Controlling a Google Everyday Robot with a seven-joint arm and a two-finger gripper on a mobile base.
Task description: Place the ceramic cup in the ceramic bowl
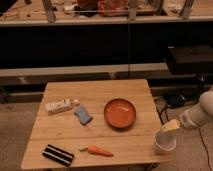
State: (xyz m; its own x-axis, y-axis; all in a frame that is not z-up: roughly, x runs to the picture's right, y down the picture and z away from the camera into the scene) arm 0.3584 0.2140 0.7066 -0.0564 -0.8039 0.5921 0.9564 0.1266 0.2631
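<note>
The ceramic cup (pixel 165 142) is small and white and stands upright at the table's front right corner. The ceramic bowl (pixel 120 112) is orange-red, shallow and empty, and sits right of the table's middle, up and to the left of the cup. My gripper (pixel 170 126) hangs right above the cup's rim, at the end of the white arm (pixel 200 114) that reaches in from the right. Whether it touches the cup does not show.
On the wooden table (pixel 65 132) lie a white bottle (pixel 59 105) on its side at the left, a blue sponge (pixel 83 114) beside the bowl, a carrot (pixel 97 150) and a black striped object (pixel 58 154) near the front edge. Dark shelving stands behind.
</note>
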